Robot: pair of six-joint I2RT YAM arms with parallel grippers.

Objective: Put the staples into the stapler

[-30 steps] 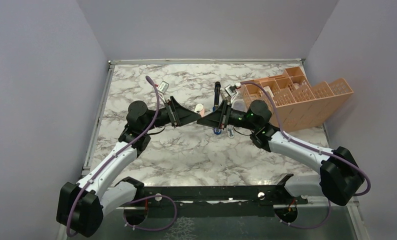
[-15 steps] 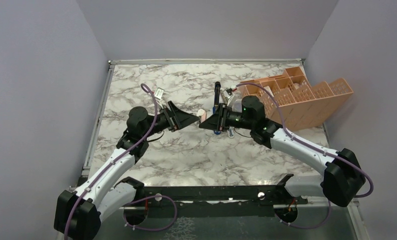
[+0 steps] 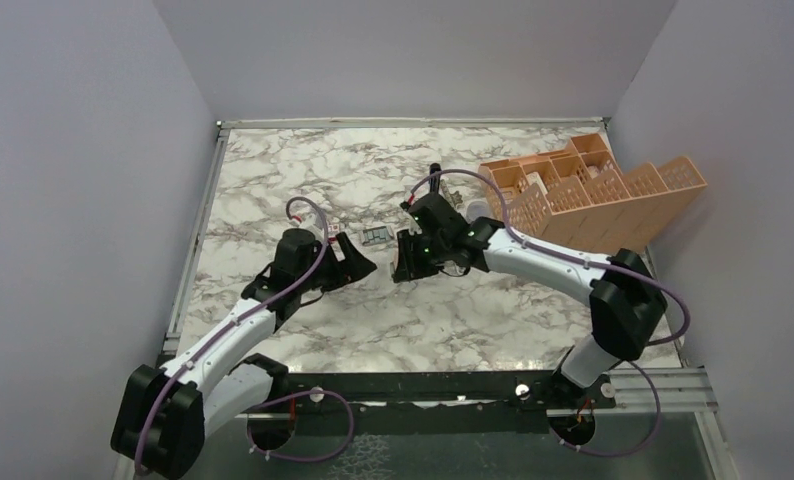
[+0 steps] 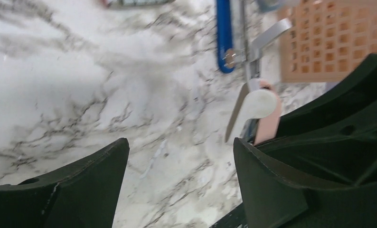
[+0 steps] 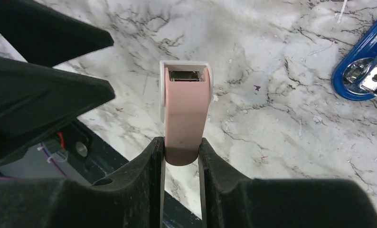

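The right claw (image 5: 181, 145) was clamped on the tan-and-white block (image 5: 184, 109), pointing it at the left claw (image 4: 181, 147). That claw gaped wide, I'd guess for a handover. The stapler (image 4: 223, 33), slim and blue with a bright metal end, lay on the worktop (image 3: 373, 310) near the orange basket (image 3: 593, 200). The staples (image 3: 374, 236) sat on the worktop between the arms.
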